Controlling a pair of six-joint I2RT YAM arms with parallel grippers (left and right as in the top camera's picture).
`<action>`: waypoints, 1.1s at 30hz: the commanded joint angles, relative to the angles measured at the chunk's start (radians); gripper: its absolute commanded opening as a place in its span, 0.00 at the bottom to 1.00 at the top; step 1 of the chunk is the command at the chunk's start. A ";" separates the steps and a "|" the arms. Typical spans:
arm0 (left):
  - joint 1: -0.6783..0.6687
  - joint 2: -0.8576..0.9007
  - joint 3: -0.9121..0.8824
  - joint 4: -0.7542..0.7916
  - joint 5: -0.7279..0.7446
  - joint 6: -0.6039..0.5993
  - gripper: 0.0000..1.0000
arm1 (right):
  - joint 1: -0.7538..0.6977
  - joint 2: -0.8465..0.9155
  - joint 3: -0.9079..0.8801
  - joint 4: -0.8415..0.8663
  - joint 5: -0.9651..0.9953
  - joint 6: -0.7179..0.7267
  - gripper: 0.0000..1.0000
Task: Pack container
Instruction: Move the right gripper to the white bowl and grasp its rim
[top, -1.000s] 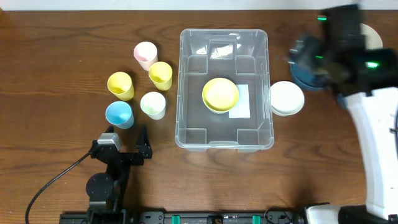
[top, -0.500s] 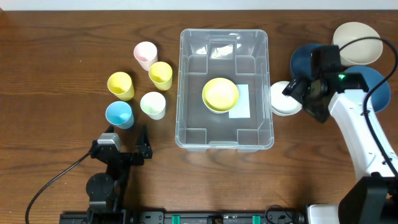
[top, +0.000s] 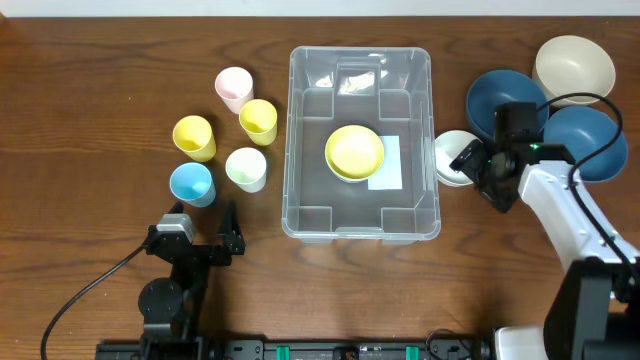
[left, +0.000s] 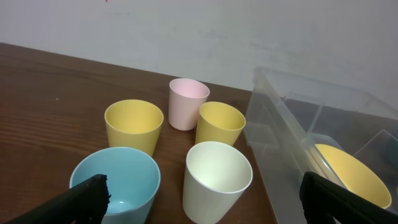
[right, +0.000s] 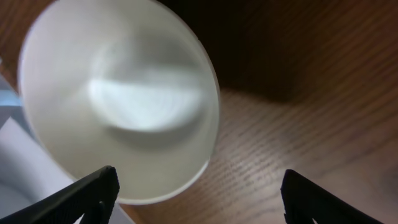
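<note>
**Large clear plastic rectangular container (top: 300, 150) at the centre of the brown wooden table (top: 80, 100), both pincers spread.**
The container holds a round yellow plastic bowl (top: 354, 152) lying beside a white rectangular label (top: 388, 165). At its 3 o'clock, just beside the wall, sits a round white plastic bowl (top: 450, 155). The right gripper (right: 202, 196) hangs over this bowl with jaws wide and nothing between them. The left gripper (left: 211, 199) at 7 o'clock is fully spread and empty, facing five plastic cups (top: 246, 168) (pink, two yellow, pale green, blue) at the container's 9 o'clock. Two dark blue bowls (top: 500, 100) and a cream bowl (top: 574, 66) lie at 2 o'clock.
</note>
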 joint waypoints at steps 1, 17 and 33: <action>0.005 -0.006 -0.030 -0.014 -0.003 0.017 0.98 | -0.005 0.057 -0.006 0.025 -0.003 0.025 0.82; 0.005 -0.006 -0.030 -0.014 -0.003 0.017 0.98 | -0.057 0.107 -0.006 0.048 -0.003 0.024 0.28; 0.005 -0.006 -0.030 -0.014 -0.003 0.017 0.98 | -0.074 0.107 -0.010 0.034 -0.001 -0.030 0.11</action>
